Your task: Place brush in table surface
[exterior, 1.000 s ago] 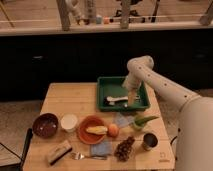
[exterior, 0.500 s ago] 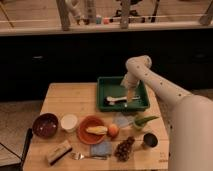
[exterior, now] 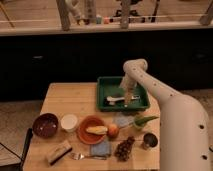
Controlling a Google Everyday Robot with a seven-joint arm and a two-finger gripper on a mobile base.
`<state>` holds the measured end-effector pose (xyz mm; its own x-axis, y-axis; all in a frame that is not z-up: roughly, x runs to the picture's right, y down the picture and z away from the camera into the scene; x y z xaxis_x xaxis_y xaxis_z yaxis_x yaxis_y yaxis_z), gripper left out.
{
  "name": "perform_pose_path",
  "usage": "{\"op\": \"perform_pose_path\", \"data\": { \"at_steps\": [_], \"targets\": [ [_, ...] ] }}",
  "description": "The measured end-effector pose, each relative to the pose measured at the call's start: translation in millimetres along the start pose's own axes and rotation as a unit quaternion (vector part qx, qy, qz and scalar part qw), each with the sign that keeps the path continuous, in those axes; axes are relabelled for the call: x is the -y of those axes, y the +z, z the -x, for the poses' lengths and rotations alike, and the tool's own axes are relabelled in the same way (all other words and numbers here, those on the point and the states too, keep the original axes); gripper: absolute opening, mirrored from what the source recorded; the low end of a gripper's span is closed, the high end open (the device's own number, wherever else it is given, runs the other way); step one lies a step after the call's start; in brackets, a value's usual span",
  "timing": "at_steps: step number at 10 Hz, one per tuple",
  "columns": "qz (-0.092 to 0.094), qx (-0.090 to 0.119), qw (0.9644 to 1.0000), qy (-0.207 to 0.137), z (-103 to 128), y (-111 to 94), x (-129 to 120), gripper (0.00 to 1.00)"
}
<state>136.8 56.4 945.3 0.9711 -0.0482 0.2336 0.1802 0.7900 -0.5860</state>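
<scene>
Shifted slightly leftward since a second ago, poised low over green tray: gripper, clenched or released impossible to tell. Just left of gripper, lying inside tray: brush. Farther left, beyond tray: bare table surface.

— What rests on the table surface?
— A green tray at the back, with the gripper down inside it. Nearer the front stand a dark bowl, a white cup and an orange plate, then a wooden scrubber, a fork and grapes
</scene>
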Motion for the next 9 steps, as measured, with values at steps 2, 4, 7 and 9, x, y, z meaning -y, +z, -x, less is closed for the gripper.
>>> {"op": "perform_pose_path", "data": {
  "at_steps": [2,4,7,9],
  "targets": [
    [0.008,0.002,0.9999,0.009,-5.8,11.5,-3.6,0.80],
    [0.012,0.004,0.9998,0.016,-9.3,18.8,-5.8,0.80],
    [0.018,0.007,0.9995,0.024,-12.8,27.6,-7.3,0.80],
    [0.020,0.008,0.9995,0.025,-12.7,29.7,-7.6,0.80]
  ]
}}
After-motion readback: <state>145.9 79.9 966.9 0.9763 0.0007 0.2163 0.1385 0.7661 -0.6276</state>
